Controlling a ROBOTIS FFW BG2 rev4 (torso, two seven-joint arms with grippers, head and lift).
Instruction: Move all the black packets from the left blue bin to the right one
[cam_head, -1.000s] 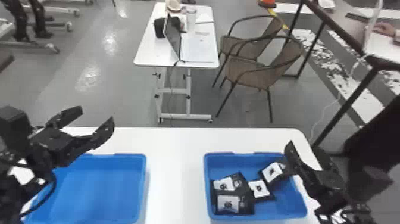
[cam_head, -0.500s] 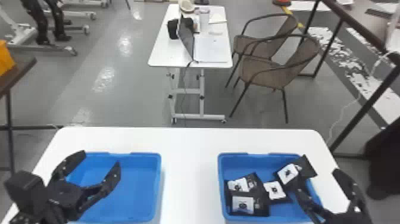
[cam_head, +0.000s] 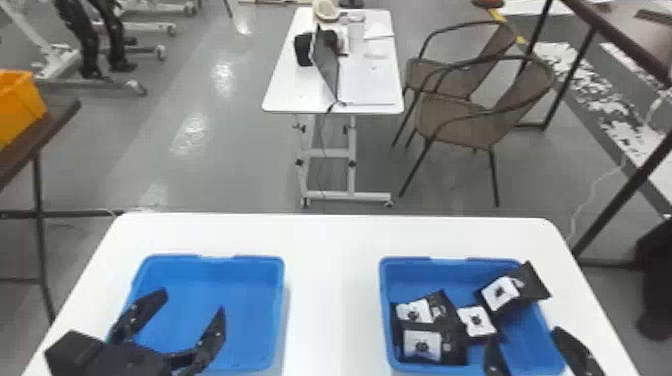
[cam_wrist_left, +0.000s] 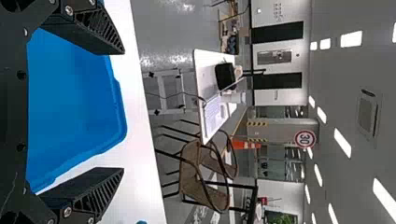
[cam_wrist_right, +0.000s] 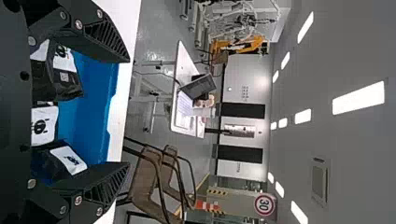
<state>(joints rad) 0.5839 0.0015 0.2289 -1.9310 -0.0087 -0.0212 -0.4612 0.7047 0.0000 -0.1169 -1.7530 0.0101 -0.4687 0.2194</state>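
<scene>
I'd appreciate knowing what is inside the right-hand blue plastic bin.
At least four black packets with white labels lie in the bin, one at its far right corner; whatever is underneath them is covered.

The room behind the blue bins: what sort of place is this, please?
Probably a robotics lab or indoor test workshop: white wheeled frames stand on the grey floor, a laptop is open on a rolling desk, and a traffic cone stands farther back.
</scene>
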